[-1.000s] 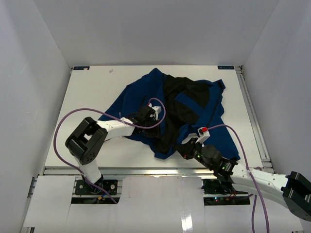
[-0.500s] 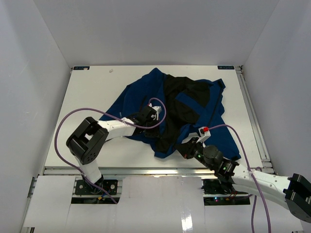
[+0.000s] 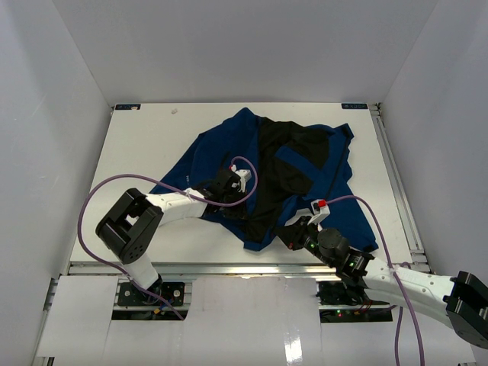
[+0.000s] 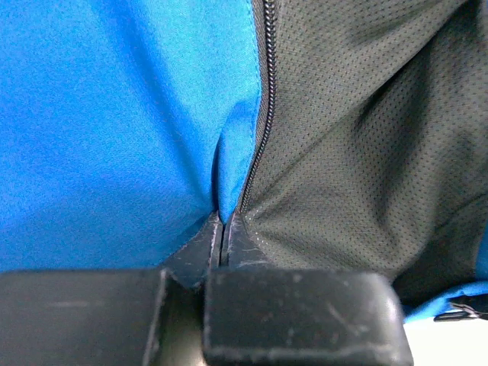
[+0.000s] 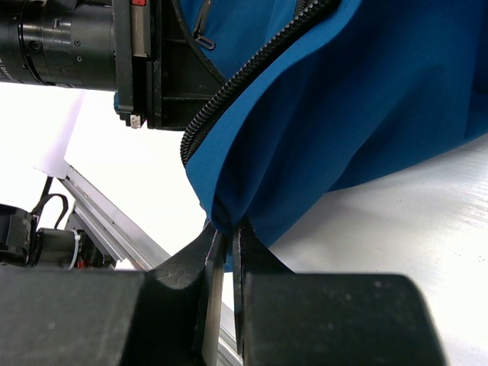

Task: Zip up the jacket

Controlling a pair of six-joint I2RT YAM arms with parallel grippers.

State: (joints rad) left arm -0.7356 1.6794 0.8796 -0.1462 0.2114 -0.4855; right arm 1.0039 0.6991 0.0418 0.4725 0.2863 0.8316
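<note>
Currently, jacket (image 3: 267,152) spread open on tabletop (image 3: 137,152), black lining up, left pincer (image 4: 223,223) clamped on blue front edge beside zipper teeth (image 4: 263,114), right pincer (image 5: 226,229) clamped on hem corner by near tabletop edge, white tabletop showing wide at left.

No writing is legible anywhere; the small dark labels (image 3: 126,107) at the table's (image 3: 137,152) far corners are too small to read.

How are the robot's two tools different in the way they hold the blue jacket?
The left tool pinches the jacket beside its zipper, where blue meets black mesh lining; the right tool pinches an all-blue corner. The left tool sits mid-jacket; the right tool is at the near hem. Both are shut on fabric.
</note>
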